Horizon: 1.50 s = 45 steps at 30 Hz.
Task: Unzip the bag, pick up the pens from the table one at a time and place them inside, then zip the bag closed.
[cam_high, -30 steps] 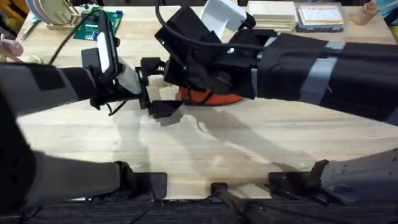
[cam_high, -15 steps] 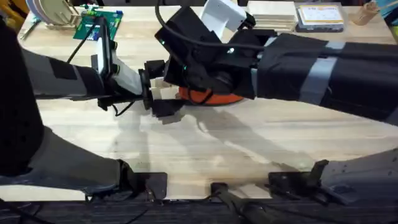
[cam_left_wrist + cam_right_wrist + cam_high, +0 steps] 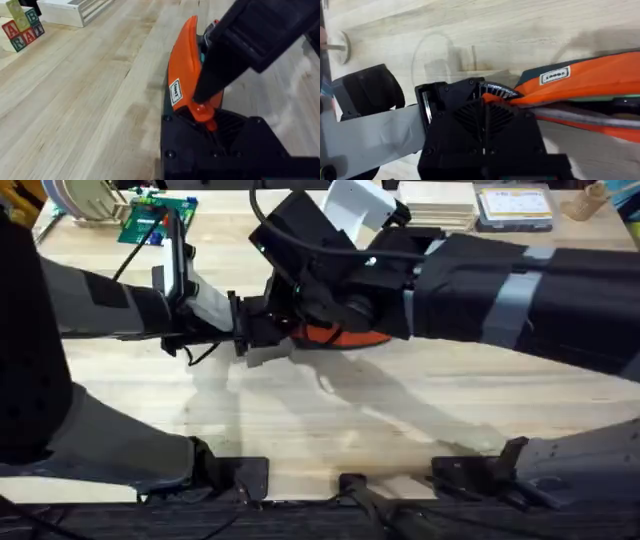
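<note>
Clearly you are at the zipper stage, though whether opening or closing I cannot tell. From the left wrist view, your left gripper (image 3: 205,117) is clamped on the small orange pull tab (image 3: 202,111) at the near end of the bag (image 3: 184,65). The right gripper (image 3: 490,107) sits at that same end of the bag, pinching the orange fabric there. The bag is held up off the table (image 3: 400,420) at that end by both grippers, its mouth gaping a little. No pens lie on the bare wood, so they are probably inside. Farther away you see letter blocks (image 3: 22,30), a white tray (image 3: 75,10) and a green circuit board (image 3: 150,220).
</note>
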{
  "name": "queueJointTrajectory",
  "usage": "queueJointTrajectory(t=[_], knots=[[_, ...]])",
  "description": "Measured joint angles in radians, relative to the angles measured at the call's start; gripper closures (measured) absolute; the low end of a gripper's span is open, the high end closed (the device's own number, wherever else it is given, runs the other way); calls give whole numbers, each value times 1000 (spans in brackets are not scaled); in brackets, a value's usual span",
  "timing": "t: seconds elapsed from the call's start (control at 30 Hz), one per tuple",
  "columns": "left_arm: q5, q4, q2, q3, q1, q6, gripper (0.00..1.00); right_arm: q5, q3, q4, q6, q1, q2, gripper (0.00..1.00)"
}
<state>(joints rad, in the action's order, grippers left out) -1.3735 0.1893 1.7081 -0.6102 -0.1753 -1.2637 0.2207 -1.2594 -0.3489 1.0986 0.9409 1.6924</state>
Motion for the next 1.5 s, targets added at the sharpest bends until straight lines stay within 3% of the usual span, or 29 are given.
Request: queueJointTrajectory(t=[0.57,0.97,1.13,1.23,1.27,1.3,1.4,1.43,1.5], knots=[[4,-3,0,0,1,5,956,-34,0,-86,-20,-90,-20,972],[6,-1,0,0,3,6,956,-3,0,-202,-31,-282,-109,972],[6,-1,0,0,3,8,956,-4,0,-198,-118,-307,-126,969],[6,-1,0,0,3,8,956,-5,0,-177,-256,-307,-144,972],[6,-1,0,0,3,8,956,-7,0,-174,-298,-307,-151,942],[6,-1,0,0,3,8,956,-25,0,-171,-449,-307,-177,521],[6,-1,0,0,3,8,956,-63,0,-172,-576,-307,-198,93],[6,-1,0,0,3,8,956,-72,0,-173,-612,-307,-203,27],[6,-1,0,0,3,8,956,-88,0,-173,-660,-307,-209,6]])
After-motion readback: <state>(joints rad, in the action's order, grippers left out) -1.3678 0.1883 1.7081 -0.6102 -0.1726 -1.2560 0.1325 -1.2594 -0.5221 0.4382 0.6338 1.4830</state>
